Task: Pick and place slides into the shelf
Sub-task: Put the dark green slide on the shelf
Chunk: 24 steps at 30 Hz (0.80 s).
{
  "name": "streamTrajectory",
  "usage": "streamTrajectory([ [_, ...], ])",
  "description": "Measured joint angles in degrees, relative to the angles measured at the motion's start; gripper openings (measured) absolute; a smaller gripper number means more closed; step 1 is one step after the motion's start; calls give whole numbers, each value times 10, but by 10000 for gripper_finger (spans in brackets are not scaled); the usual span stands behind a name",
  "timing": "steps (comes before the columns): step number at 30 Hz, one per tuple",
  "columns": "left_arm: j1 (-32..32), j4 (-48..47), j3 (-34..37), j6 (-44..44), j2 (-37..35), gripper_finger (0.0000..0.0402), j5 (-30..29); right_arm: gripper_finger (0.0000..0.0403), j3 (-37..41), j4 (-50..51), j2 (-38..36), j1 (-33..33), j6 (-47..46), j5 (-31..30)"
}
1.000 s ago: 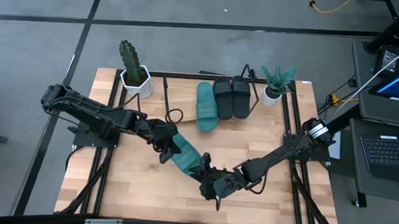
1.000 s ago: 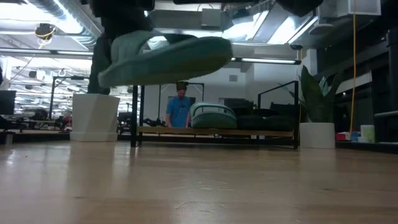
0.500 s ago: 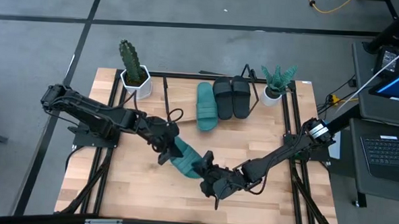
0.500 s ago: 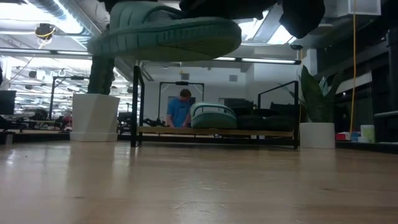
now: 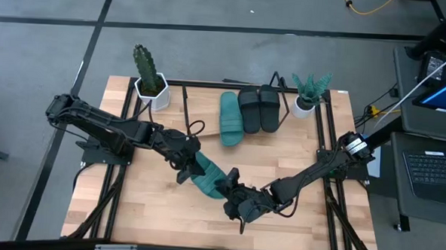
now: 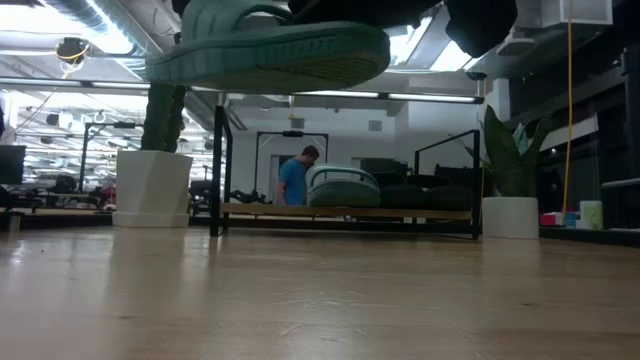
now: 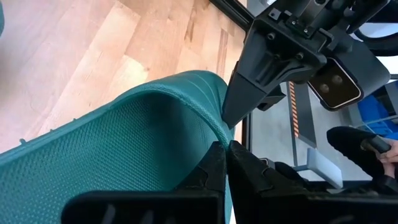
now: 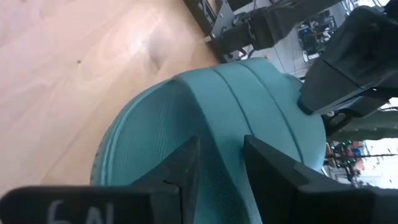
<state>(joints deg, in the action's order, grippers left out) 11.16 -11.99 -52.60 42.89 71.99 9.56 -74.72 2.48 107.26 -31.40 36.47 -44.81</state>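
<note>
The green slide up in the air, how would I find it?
Look at the middle of the wooden table, in front of the shelf. The teal slide hangs there between both grippers, left gripper and right gripper. The other three slides lie on the shelf; this one is off the table.

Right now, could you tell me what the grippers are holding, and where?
Only the left holds one teal rubber slide sandal aloft: left gripper pinches its strap edge; right gripper straddles the opposite end.
</note>
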Motion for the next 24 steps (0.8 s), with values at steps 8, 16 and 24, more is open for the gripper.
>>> streamTrajectory([
  [8,0,2,0,0,0,0,-2,106,0,-3,0,0,1,-21],
  [16,0,2,-1,0,0,0,-2,74,0,-15,0,-1,2,-20],
  [24,0,2,-1,0,0,0,-2,80,0,-15,0,-2,28,-21],
])
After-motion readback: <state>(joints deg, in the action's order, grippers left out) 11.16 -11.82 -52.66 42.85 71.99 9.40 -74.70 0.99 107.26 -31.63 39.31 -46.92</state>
